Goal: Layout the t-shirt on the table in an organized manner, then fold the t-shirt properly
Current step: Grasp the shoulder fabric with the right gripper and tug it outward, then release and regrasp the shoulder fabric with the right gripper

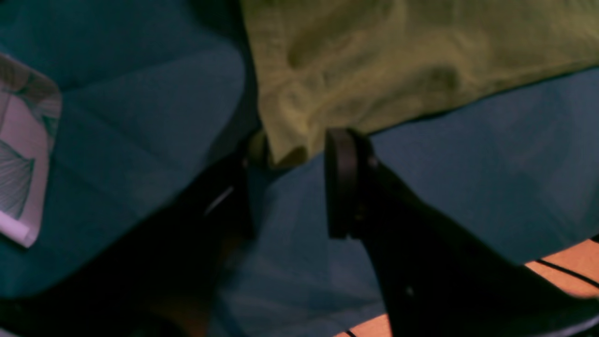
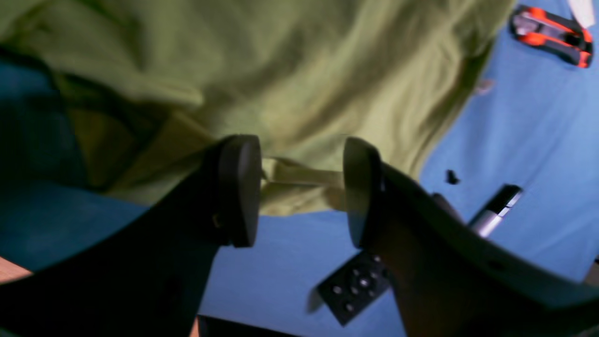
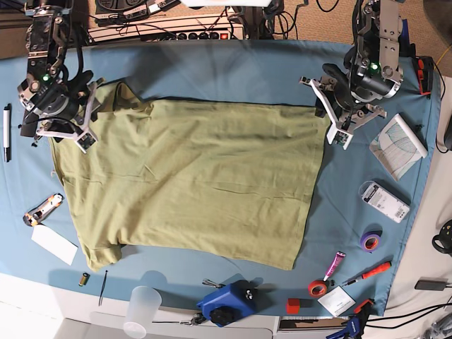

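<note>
1. Olive-green short-sleeved cotton t-shirt (image 3: pixel 191 183) lies spread over the middle of the wide table with the teal-blue cloth (image 3: pixel 233 67), mostly flat, with small wrinkles.
2. Left gripper (image 1: pixel 292 180) is at the far hem corner of the t-shirt. Its jaws stand apart, and the corner of the fabric sits just at their tips; I cannot tell if it is pinched.
3. Right gripper (image 2: pixel 302 189) is at the far sleeve end of the t-shirt. Its jaws are wide apart, with a fold of fabric between them but not clamped.
4. I judge the laying-out step is almost done. To do it well, both grippers should take the far edge of the t-shirt evenly and pull gently apart, so the wrinkles go out before folding.
5. An orange-and-black utility knife (image 2: pixel 550 35) lies near the t-shirt; the fabric should not drag it.
</note>
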`<control>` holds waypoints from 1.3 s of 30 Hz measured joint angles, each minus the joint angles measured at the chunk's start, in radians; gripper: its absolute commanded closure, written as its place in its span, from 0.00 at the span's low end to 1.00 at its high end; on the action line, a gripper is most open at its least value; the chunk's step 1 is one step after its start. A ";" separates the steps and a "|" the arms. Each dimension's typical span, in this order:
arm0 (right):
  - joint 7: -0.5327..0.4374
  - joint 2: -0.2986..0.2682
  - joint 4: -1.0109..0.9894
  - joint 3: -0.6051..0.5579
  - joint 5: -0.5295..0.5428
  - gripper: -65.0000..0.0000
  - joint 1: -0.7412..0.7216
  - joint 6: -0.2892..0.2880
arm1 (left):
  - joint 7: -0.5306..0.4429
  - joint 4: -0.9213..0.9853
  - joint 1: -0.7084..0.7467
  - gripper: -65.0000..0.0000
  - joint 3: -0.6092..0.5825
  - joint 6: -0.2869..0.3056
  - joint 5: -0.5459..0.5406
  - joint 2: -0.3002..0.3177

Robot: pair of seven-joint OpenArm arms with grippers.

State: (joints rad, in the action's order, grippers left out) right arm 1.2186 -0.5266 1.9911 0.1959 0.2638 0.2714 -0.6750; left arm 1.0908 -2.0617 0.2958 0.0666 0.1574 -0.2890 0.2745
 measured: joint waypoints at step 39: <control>0.023 -0.003 0.063 0.152 0.286 1.00 0.000 0.010 | -0.026 0.000 0.000 0.70 0.000 0.000 0.000 0.000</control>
State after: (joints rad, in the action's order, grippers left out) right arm 1.2419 -0.5293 2.0537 0.3477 0.5503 0.2714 -0.6647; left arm 1.0645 -2.0617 0.2958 0.0666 0.1574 -0.2890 0.2741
